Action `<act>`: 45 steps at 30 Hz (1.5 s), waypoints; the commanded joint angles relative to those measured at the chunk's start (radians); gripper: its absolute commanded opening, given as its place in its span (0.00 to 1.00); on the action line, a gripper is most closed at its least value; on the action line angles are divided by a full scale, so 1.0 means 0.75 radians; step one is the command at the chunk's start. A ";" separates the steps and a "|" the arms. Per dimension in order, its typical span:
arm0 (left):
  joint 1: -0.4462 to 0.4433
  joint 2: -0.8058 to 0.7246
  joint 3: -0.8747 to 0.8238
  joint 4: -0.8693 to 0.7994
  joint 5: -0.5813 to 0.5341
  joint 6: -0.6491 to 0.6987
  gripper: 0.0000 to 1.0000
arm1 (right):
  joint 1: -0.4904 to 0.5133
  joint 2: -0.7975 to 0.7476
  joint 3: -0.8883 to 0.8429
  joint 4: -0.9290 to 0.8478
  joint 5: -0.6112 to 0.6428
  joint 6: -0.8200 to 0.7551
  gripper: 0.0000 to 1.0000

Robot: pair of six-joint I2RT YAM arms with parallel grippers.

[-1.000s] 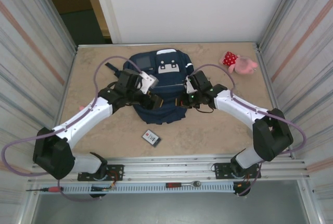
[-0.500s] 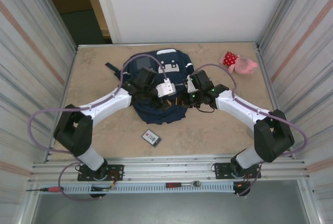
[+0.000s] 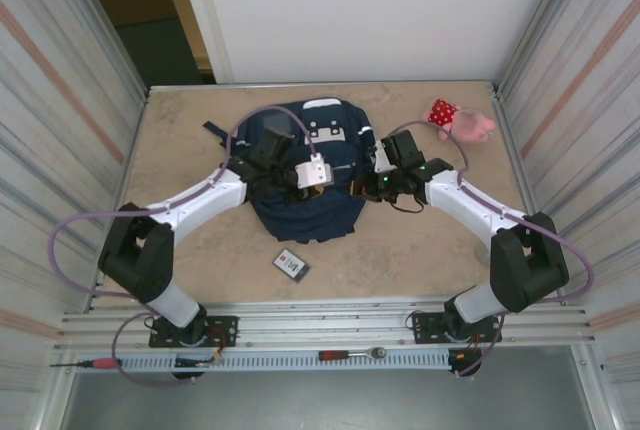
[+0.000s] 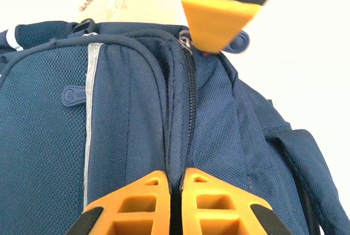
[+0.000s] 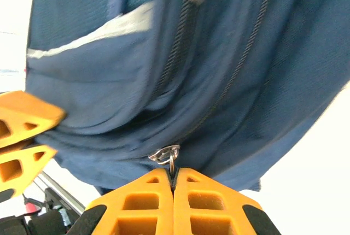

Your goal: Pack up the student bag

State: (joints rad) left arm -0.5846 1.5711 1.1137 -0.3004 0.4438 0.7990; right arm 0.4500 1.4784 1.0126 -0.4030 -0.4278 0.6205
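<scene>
Jaws clamp student bag (image 4: 126,115) zipper (image 4: 188,109), seemingly.

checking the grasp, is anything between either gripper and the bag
Nothing visible. The left gripper is shut on the student bag at its zipper seam, and the right gripper pinches a metal zipper pull.

A robotics lab cell: corrugated metal walls (image 3: 50,120) box in the tabletop (image 3: 400,250), with aluminium rails (image 3: 330,322) and a screwdriver (image 3: 85,362) in front.
</scene>
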 commanded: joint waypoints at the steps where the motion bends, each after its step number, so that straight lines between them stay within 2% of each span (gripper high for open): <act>1: 0.029 -0.112 -0.029 -0.177 0.128 0.113 0.00 | -0.085 0.029 0.046 -0.124 0.104 -0.071 0.00; 8: 0.027 -0.193 -0.068 -0.265 0.176 0.235 0.00 | -0.245 0.158 0.137 -0.092 0.131 -0.122 0.00; 17: -0.010 -0.243 -0.104 -0.363 0.256 0.373 0.00 | -0.345 0.435 0.314 0.029 0.147 -0.161 0.00; 22: -0.015 -0.290 -0.140 -0.389 0.249 0.418 0.00 | -0.418 0.497 0.365 0.082 0.082 -0.185 0.00; 29: -0.015 -0.325 -0.162 -0.392 0.199 0.430 0.00 | -0.431 0.563 0.485 0.023 0.009 -0.322 0.00; 31: -0.014 -0.333 -0.164 -0.361 0.185 0.384 0.00 | -0.421 0.562 0.488 -0.018 -0.006 -0.371 0.00; 32: -0.004 -0.337 -0.162 -0.342 0.194 0.348 0.02 | -0.415 0.546 0.472 -0.027 -0.017 -0.390 0.00; 33: 0.003 -0.340 -0.158 -0.326 0.203 0.301 0.11 | -0.409 0.521 0.447 -0.025 -0.035 -0.404 0.00; 34: 0.023 -0.347 -0.150 -0.305 0.222 0.246 0.24 | -0.399 0.480 0.409 -0.017 -0.042 -0.415 0.03; 36: 0.080 -0.362 -0.129 -0.283 0.304 0.139 0.48 | -0.373 0.375 0.315 0.024 -0.031 -0.437 0.21; 37: 0.111 -0.371 -0.116 -0.284 0.350 0.093 0.56 | -0.354 0.306 0.256 0.055 -0.023 -0.447 0.31; 38: 0.142 -0.383 -0.102 -0.295 0.392 0.062 0.61 | -0.333 0.237 0.198 0.090 -0.030 -0.468 0.40; 40: 0.183 -0.407 -0.082 -0.338 0.427 0.059 0.67 | -0.287 0.115 0.106 0.138 -0.026 -0.524 0.49; 42: 0.188 -0.431 -0.082 -0.403 0.376 0.131 0.71 | -0.237 0.006 0.034 0.158 -0.033 -0.625 0.52; 45: 0.167 -0.455 -0.121 -0.469 0.252 0.266 0.75 | -0.132 -0.144 -0.074 0.166 -0.020 -0.883 0.53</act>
State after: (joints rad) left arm -0.4458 1.2564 1.0260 -0.5739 0.6636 0.9329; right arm 0.3012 1.4498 1.0092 -0.3149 -0.4419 0.1635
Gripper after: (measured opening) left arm 0.738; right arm 0.524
